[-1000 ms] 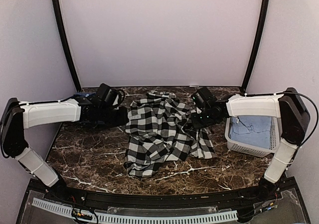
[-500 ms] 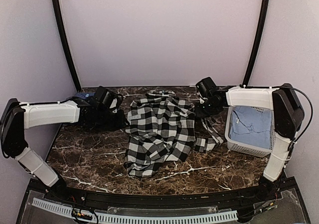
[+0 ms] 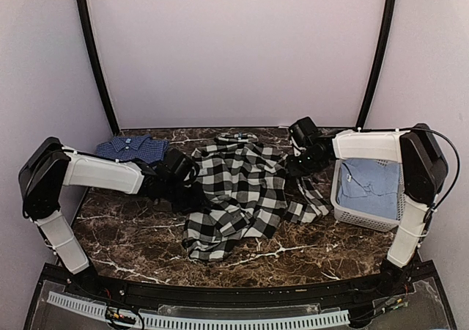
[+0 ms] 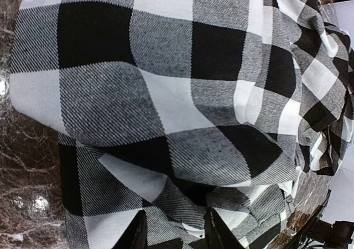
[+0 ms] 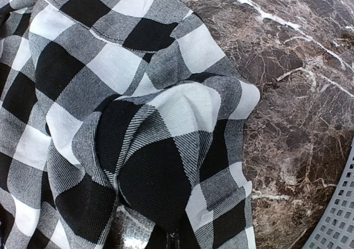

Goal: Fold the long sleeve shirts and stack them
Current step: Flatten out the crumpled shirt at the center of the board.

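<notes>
We list one black-and-white checked shirt (image 3: 234,191), lying rumpled and loosely spread at the middle of the dark marble table (image 3: 132,231). One blue shirt (image 3: 132,148) lies at the far left corner, apart from the first. The left gripper (image 4: 176,229) sits over the checked shirt's left edge, jaws parted, cloth in the gap. The right gripper (image 3: 297,165) is pressed together on a fold at that shirt's right side. One white basket (image 3: 344,214) at the right edge holds light blue cloth (image 3: 366,183).
</notes>
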Robot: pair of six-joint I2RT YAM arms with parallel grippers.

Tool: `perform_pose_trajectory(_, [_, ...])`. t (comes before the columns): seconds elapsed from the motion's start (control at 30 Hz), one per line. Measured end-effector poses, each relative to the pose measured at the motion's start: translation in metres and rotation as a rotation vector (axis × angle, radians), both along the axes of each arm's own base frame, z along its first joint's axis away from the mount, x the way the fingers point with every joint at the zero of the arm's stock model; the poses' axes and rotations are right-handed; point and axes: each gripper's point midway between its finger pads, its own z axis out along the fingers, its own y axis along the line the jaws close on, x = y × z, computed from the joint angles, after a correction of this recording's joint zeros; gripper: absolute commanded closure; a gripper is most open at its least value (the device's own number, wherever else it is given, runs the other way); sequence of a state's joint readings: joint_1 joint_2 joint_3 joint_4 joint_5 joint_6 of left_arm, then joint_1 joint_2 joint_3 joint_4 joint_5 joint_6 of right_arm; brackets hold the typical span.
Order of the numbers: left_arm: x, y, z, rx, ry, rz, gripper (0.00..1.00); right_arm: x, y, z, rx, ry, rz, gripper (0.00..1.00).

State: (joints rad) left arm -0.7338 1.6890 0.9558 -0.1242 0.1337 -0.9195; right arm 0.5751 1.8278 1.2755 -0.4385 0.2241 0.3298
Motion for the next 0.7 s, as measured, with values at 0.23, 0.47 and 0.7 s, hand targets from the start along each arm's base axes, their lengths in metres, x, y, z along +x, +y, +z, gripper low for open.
perform_pose_trajectory(0.23, [-0.005, -0.004, -0.014, 0.023, 0.032, 0.028, 0.66, 0.001, 0.001, 0.004, 0.008, -0.015, 0.004, 1.00])
perform_pose_trajectory(0.47, [0.001, -0.008, -0.020, 0.021, 0.031, 0.059, 0.81, 0.002, 0.002, 0.006, 0.014, -0.022, 0.005, 1.00])
perform_pose_trajectory(0.7, [0.018, -0.008, -0.016, 0.051, -0.018, 0.095, 1.00, 0.004, 0.002, 0.008, 0.019, -0.030, 0.002, 1.00])
